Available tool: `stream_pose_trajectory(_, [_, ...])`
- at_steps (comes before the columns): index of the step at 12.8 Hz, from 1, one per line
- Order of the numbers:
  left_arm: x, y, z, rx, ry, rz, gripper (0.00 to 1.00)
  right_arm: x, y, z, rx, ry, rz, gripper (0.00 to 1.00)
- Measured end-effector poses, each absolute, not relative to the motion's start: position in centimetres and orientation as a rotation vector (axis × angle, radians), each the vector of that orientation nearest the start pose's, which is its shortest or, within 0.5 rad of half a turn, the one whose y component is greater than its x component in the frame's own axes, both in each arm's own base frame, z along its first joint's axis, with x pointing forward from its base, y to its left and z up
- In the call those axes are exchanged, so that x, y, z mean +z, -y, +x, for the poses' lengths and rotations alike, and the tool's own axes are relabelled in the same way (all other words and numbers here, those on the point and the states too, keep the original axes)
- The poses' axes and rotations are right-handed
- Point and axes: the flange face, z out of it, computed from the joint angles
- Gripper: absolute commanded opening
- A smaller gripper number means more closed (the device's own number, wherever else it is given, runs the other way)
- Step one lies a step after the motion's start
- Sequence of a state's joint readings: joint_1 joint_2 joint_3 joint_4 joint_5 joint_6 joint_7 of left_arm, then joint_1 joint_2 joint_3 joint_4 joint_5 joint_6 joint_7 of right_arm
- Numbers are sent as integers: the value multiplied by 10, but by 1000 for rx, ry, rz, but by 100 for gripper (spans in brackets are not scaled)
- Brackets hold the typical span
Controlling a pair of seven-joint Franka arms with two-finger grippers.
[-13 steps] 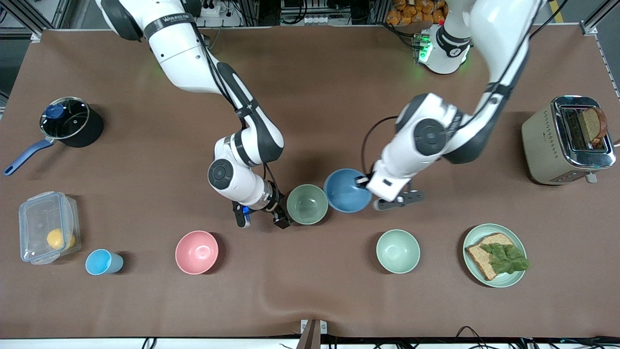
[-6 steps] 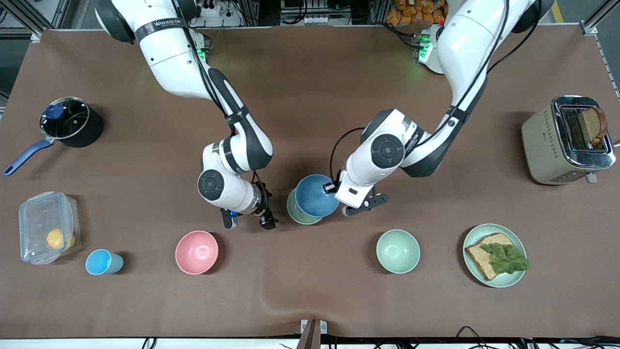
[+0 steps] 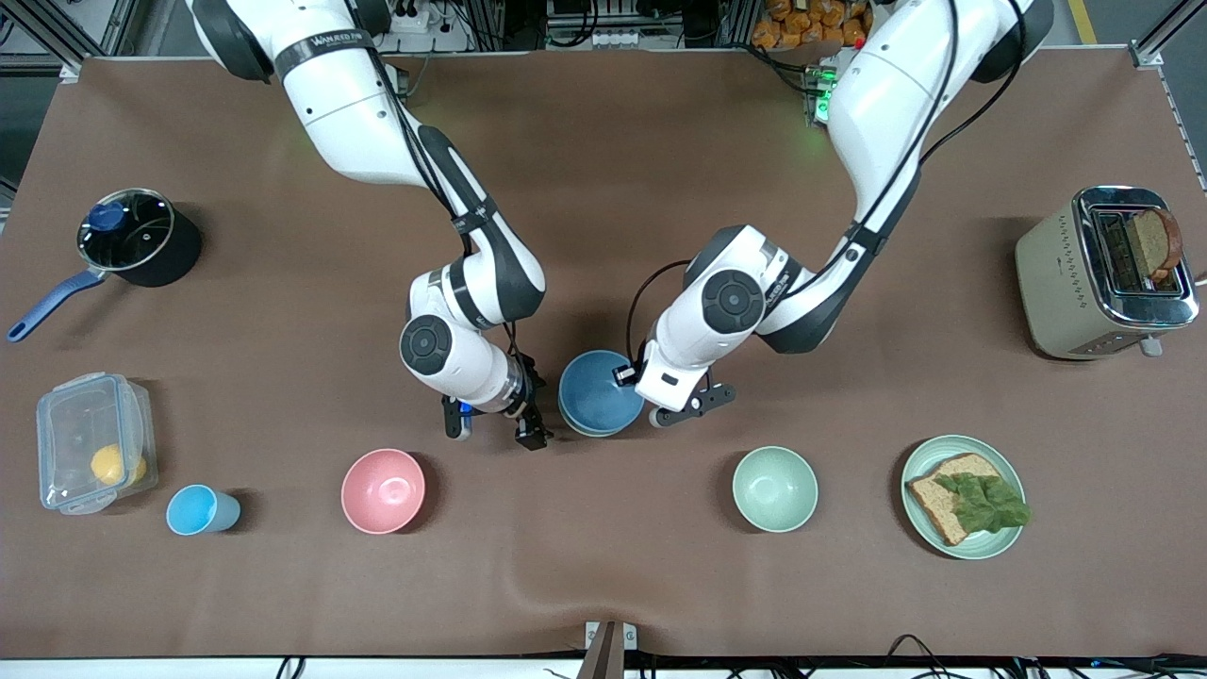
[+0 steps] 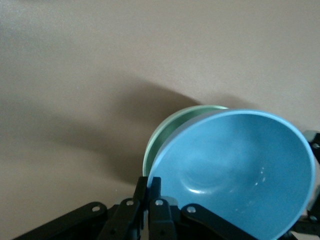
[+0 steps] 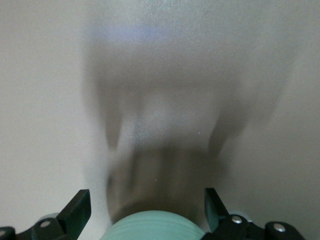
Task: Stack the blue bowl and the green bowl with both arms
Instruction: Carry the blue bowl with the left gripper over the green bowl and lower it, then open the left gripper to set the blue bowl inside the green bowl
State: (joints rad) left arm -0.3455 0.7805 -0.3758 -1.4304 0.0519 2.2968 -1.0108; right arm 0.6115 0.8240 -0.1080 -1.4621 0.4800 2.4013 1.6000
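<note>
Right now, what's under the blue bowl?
The green bowl; only its rim shows past the blue bowl, which the left gripper holds. The green bowl's inside is covered.

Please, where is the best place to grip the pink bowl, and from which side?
By its rim, from straight above: the pink bowl stands upright and open, probably too wide for the jaws to span, so one finger goes inside, one outside. The right gripper, open beside the green bowl, seems better placed; the left gripper holds the blue bowl.
</note>
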Motion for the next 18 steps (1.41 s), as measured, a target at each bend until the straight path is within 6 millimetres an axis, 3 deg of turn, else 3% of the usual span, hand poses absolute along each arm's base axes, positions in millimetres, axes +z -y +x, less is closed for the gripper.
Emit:
stream_pose_trajectory(12, [230,454,586,113,623,-3318,0,196,-368,632,221,-1835,-2261,100])
stream_pose_trajectory(14, [230,454,586,110,625,-3319,52,195,-368,632,220,-1834,-2264,100])
stream_pose_trajectory(15, [229,454,586,111,625,-3319,93,195,-368,632,220,-1834,-2265,100])
stream_pose_trajectory(16, [227,454,586,114,626,-3317,100,195,-368,632,220,-1834,-2265,100])
stream_pose_trajectory(18, [223,454,586,116,628,-3317,100,194,-368,632,220,-1833,-2266,100])
